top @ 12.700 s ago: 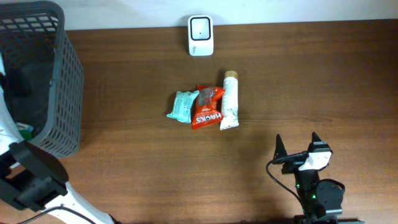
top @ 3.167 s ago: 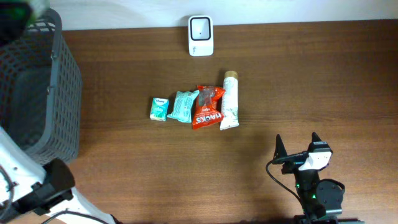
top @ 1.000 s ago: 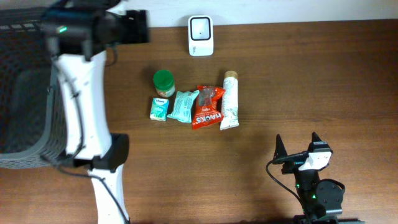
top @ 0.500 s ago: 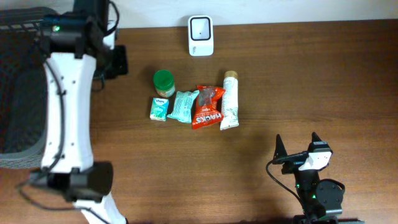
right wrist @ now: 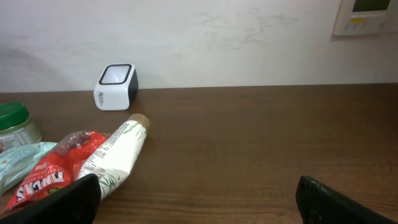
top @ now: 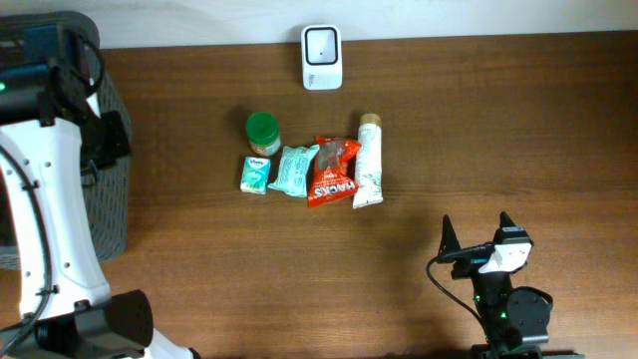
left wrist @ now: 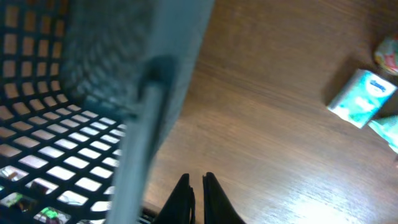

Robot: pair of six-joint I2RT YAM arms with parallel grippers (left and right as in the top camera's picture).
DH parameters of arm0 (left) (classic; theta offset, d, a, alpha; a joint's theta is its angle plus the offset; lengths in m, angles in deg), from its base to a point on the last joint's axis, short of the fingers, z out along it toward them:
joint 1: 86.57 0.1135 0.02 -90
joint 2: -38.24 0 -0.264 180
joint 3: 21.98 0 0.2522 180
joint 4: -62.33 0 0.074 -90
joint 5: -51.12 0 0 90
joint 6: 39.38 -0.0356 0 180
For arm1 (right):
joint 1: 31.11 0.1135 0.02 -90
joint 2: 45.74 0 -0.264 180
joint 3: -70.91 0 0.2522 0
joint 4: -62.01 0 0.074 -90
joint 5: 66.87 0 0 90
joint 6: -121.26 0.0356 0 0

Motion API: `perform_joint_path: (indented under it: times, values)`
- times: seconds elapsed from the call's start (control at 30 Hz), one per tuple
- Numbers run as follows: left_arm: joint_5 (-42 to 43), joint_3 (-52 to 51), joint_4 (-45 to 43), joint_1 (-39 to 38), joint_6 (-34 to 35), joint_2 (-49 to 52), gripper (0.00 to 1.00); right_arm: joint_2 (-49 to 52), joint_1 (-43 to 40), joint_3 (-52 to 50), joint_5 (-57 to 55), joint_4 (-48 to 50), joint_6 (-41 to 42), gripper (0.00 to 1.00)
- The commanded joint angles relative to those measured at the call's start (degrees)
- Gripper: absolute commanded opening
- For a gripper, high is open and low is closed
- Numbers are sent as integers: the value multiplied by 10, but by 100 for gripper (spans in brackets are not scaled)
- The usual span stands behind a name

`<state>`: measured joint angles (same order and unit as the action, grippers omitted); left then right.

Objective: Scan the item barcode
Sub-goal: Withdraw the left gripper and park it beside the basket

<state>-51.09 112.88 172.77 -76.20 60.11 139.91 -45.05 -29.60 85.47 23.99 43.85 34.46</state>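
Now — jar (top: 263, 131): green lid, upright | scanner (top: 321, 57): white, dark window

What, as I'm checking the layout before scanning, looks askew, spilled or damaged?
Nothing stands out. The green-lidded jar, small teal box, teal packet, red snack bag and white tube sit clustered, intact, nothing spilled; the white barcode scanner sits squarely at the far edge.
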Motion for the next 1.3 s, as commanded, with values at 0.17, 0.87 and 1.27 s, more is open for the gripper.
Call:
perform_joint_path:
  times: [0.17, 0.87, 1.27]
  values:
    - [-18, -73, -17, 78, 3, -4, 6, -3, -3, -5, -5, -1, 2, 98]
    - [504, 8, -210, 11, -175, -19, 99, -3, -3, -5, -5, -1, 2, 99]
    - [42, 8, -221, -90, 16, 26, 99, -3, -3, -5, 104, 32, 31, 98]
